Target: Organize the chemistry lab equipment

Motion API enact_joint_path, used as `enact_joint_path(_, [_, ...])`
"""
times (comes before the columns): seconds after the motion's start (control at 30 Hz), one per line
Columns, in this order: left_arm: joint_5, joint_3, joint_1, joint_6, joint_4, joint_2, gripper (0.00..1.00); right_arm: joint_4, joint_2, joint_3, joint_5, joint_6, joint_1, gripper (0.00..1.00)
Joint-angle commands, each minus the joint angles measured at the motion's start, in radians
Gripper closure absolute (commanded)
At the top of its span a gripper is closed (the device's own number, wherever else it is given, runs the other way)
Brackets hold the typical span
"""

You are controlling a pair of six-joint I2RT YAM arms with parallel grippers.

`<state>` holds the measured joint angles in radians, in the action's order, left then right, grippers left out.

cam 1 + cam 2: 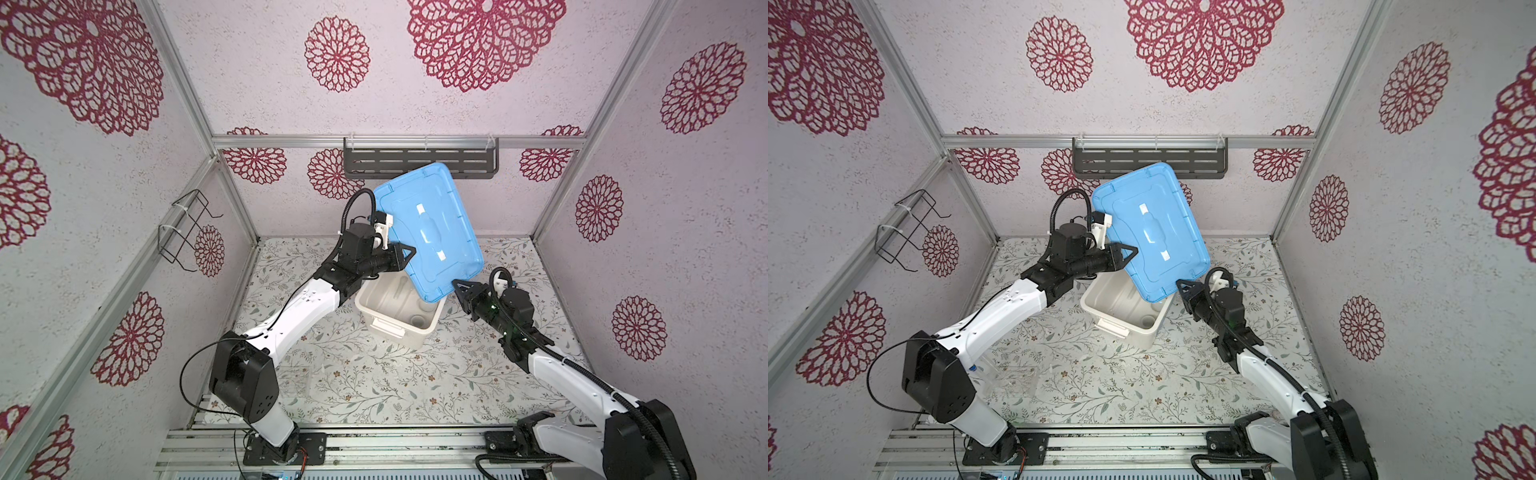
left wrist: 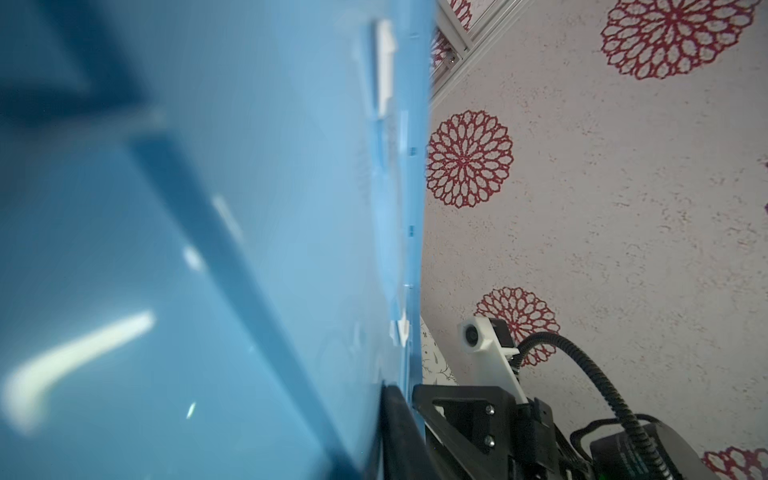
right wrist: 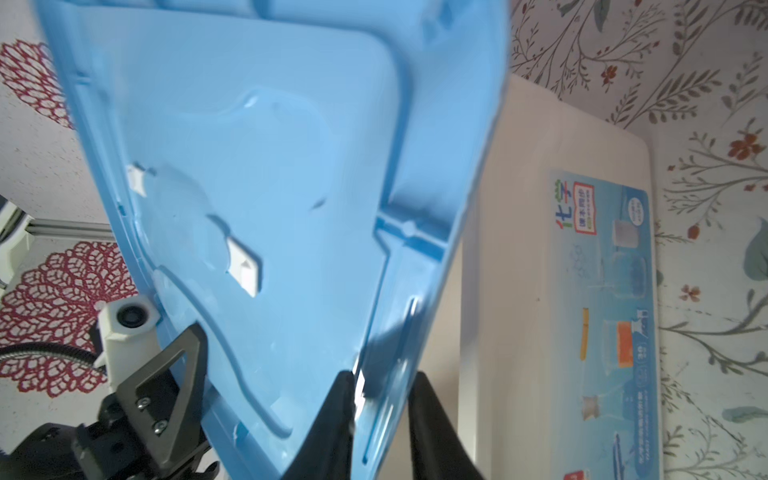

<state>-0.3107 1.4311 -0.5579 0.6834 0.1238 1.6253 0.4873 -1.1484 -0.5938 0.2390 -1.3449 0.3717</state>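
The flat blue lid [image 1: 428, 224] [image 1: 1150, 224] hangs tilted above the big white tub [image 1: 374, 309] [image 1: 1096, 309]. My left gripper [image 1: 409, 252] [image 2: 409, 399] is shut on the lid's left edge. My right gripper [image 1: 457, 284] [image 3: 382, 376] straddles the lid's lower corner rim; one finger touches it and a gap shows at the other. Inside the tub lies a small round white bowl [image 1: 417, 320] [image 1: 1147, 321]; a second round white shape sits half hidden under the lid. The clear plastic rack [image 1: 1013, 376] stands near the left arm's base, with a blue tube cap [image 1: 973, 368] beside it.
A dark slotted shelf [image 1: 419, 160] hangs on the back wall behind the lid. A black wire holder [image 1: 187, 230] is fixed to the left wall. The tub's side carries a printed label [image 3: 602, 311]. The floral mat [image 1: 415, 382] stretches to the front rail.
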Motion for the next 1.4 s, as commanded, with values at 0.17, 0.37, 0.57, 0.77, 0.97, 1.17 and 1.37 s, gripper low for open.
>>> enact_joint_path(0.17, [0.089,0.057,0.032,-0.116,0.093,-0.122,0.80,-0.059,0.017,-0.083,-0.065,0.017,0.021,0.66])
enact_joint_path(0.37, [0.200,0.139,0.059,-0.291,0.230,-0.171,0.81,-0.135,0.042,-0.130,-0.081,0.057,0.022,0.64])
enact_joint_path(0.57, [0.378,0.203,0.059,-0.547,0.359,-0.228,0.81,-0.383,0.017,-0.291,-0.061,0.218,0.021,0.64])
enact_joint_path(0.77, [0.465,0.177,0.037,-0.761,0.446,-0.293,0.79,-0.629,-0.036,-0.515,-0.047,0.431,0.019,0.62])
enact_joint_path(0.97, [0.627,0.101,-0.086,-0.975,0.446,-0.301,0.78,-0.712,-0.065,-0.628,-0.066,0.519,0.000,0.60])
enact_joint_path(1.17, [0.607,0.002,-0.114,-0.909,0.355,-0.318,0.78,-0.688,-0.053,-0.633,-0.052,0.507,-0.038,0.60])
enact_joint_path(1.37, [0.638,-0.148,-0.122,-0.925,0.203,-0.361,0.77,-0.668,-0.043,-0.609,-0.035,0.484,-0.045,0.61])
